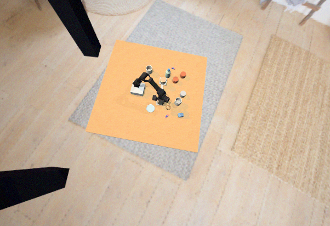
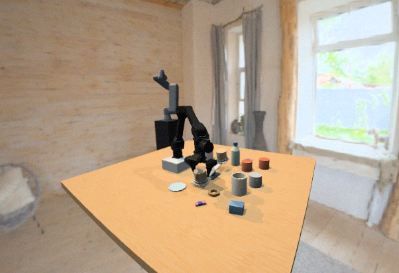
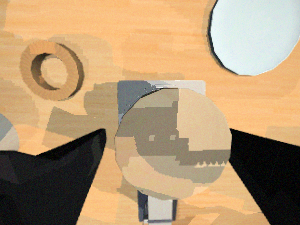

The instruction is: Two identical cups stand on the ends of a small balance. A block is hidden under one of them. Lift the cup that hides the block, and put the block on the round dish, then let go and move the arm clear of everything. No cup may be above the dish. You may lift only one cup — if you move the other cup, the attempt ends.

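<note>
The tan near cup [image 2: 200, 175] [image 3: 200, 114] stands on the near end plate of the balance [image 2: 195, 182] [image 3: 195, 86]. The matching far cup [image 1: 163, 79] [image 2: 221, 154] stands on the other end. The beam slopes; the near end looks lower. My gripper [image 2: 201, 172] [image 3: 161, 132] is open, with one finger on each side of the near cup. In the wrist view a gap shows at the left finger; the right fingertip is very close to the cup's side. The round dish [image 1: 150, 108] [image 2: 177, 187] [image 3: 255, 34] holds nothing. A blue block shows.
A brown ring [image 2: 213, 195] [image 3: 50, 46] lies close to the near end. An open grey cup [image 1: 178, 101] [image 2: 238, 187], a grey cylinder [image 2: 255, 181] and a blue box [image 1: 180, 114] [image 2: 236, 208] stand farther out. A bottle [image 2: 235, 158] and two red cylinders [image 2: 246, 165] [image 2: 264, 163] stand near the far cup.
</note>
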You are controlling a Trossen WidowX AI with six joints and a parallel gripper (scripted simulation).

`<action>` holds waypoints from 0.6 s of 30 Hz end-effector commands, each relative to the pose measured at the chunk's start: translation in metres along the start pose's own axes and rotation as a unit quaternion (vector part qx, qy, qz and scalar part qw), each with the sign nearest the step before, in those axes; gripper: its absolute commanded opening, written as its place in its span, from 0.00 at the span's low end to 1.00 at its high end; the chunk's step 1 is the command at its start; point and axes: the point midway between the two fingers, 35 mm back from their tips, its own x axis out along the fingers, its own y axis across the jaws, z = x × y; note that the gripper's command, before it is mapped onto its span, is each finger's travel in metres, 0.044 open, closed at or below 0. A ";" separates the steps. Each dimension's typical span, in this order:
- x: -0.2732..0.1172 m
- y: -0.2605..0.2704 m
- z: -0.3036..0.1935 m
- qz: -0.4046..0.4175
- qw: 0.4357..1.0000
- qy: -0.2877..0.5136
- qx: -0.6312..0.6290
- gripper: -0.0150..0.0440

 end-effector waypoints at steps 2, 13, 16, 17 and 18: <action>0.012 -0.004 -0.001 -0.008 1.000 0.001 0.002 1.00; 0.015 -0.004 -0.001 -0.008 1.000 0.001 0.002 0.92; 0.015 -0.004 -0.001 -0.008 1.000 0.001 0.002 0.89; 0.015 -0.004 -0.001 -0.008 1.000 0.001 0.002 0.88; 0.015 -0.004 -0.001 -0.008 1.000 0.001 0.002 0.86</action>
